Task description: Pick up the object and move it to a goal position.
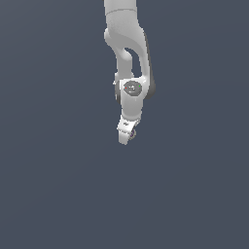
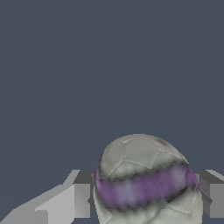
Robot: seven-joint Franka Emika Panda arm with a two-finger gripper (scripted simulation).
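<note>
Plain slate-grey fills the whole background, with no edge, marker or goal visible in either view. Against it the white gripper (image 1: 127, 137) hangs at the end of the arm (image 1: 127, 44), tilted a little toward the exterior view's left. In the wrist view its two fingers (image 2: 81, 199) stand on either side of the ball (image 2: 146, 183) and press against it, so the gripper is clamped on the ball and carries it. In the exterior view the ball (image 1: 133, 133) shows only as a small dark speck at the fingertips, on the side toward the exterior view's right.

The ball is pale grey-beige with stitched panels like a football and a purple band around its middle. It looks light and fairly firm, but its round, smooth skin gives flat pads little to bite on, so it could roll or squirt out if the squeeze slackens. The safest hold is across its widest part, roughly where the fingers sit now. Whether anything lies beneath it cannot be told.
</note>
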